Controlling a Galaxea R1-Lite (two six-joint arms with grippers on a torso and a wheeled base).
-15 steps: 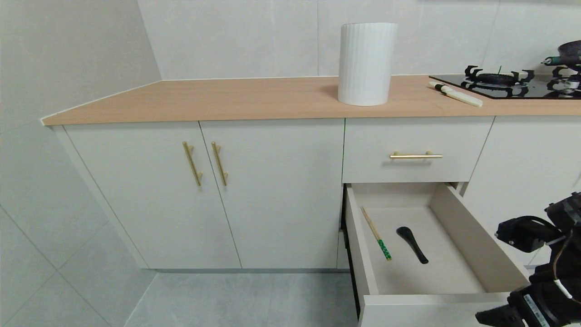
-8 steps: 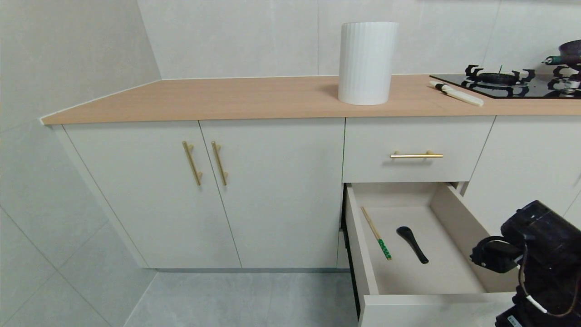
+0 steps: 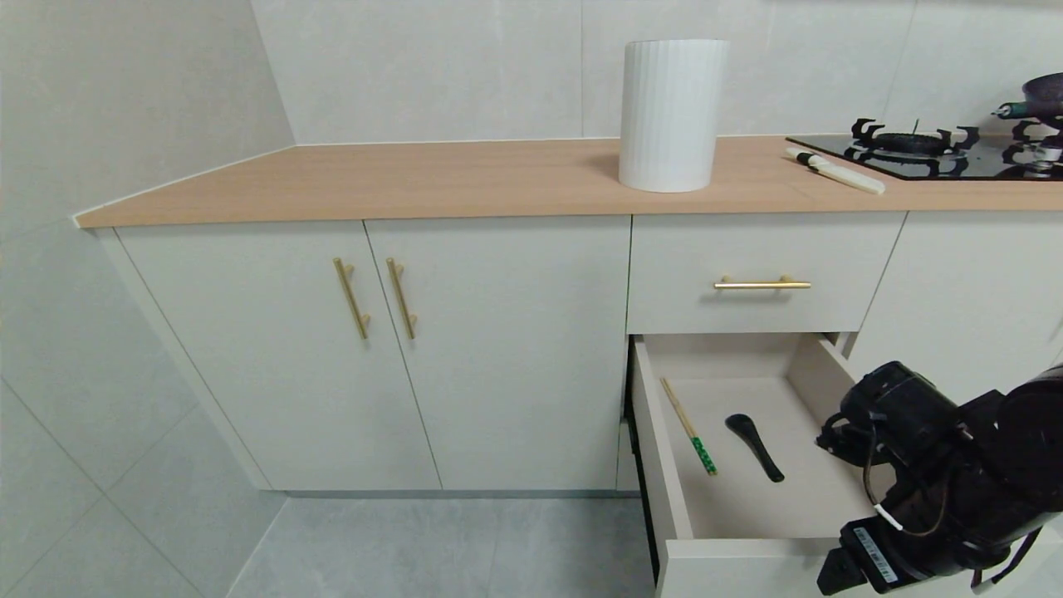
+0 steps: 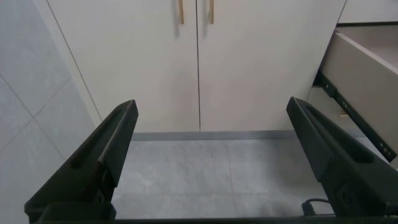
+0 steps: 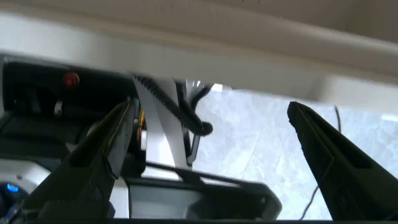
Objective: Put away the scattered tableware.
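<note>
Both grippers are spread wide and empty: the left gripper (image 4: 210, 106) faces the cabinet doors, and the right gripper (image 5: 209, 109) is near the open drawer (image 3: 658, 448). Well above and beyond the right gripper, a slim pale utensil (image 3: 833, 171) lies on the wooden worktop (image 3: 415, 178). It looks light, stiff and smooth, best pinched across its middle. Thin chopsticks (image 3: 688, 425) and a glossy black spoon (image 3: 753, 445) already lie in the drawer.

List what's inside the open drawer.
In the drawer, chopsticks lie along the left wall, with a black spoon beside them, not touching. The right arm covers the front right corner, so anything there is hidden.
</note>
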